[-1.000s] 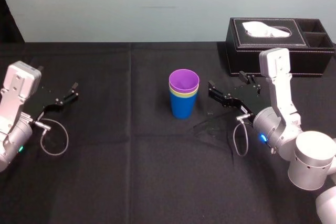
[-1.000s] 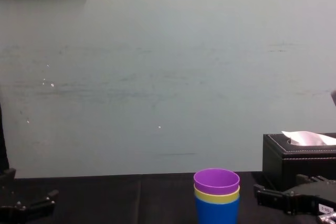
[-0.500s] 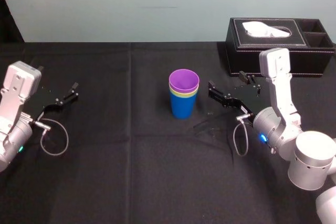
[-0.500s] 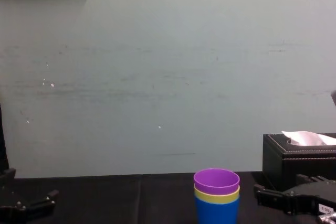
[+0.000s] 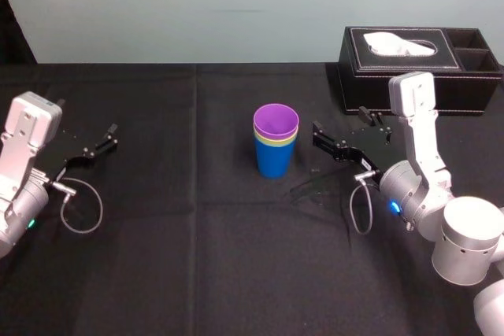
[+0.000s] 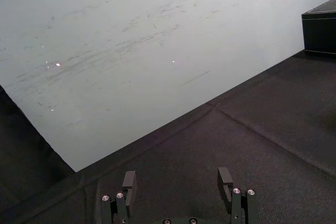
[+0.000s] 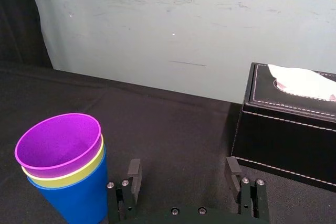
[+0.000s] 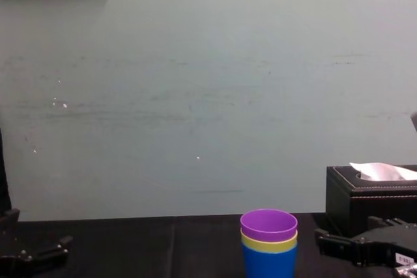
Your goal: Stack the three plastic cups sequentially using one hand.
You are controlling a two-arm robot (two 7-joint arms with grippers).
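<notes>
The three plastic cups stand nested upright mid-table: the blue cup (image 5: 275,160) at the bottom, the yellow-green cup (image 5: 276,142) showing as a rim band, the purple cup (image 5: 276,121) on top. The right wrist view has the purple cup (image 7: 58,141) over the blue cup (image 7: 79,200); in the chest view the stack's blue base (image 8: 269,262) sits low at centre. My right gripper (image 5: 339,120) hovers just right of the stack, apart from it, open and empty (image 7: 182,174). My left gripper (image 5: 87,121) is parked far left, open (image 6: 177,179).
A black tissue box (image 5: 394,68) with white tissue stands at the back right, just behind my right gripper; it also shows in the right wrist view (image 7: 286,140). The black tablecloth (image 5: 197,241) covers the table up to a pale wall.
</notes>
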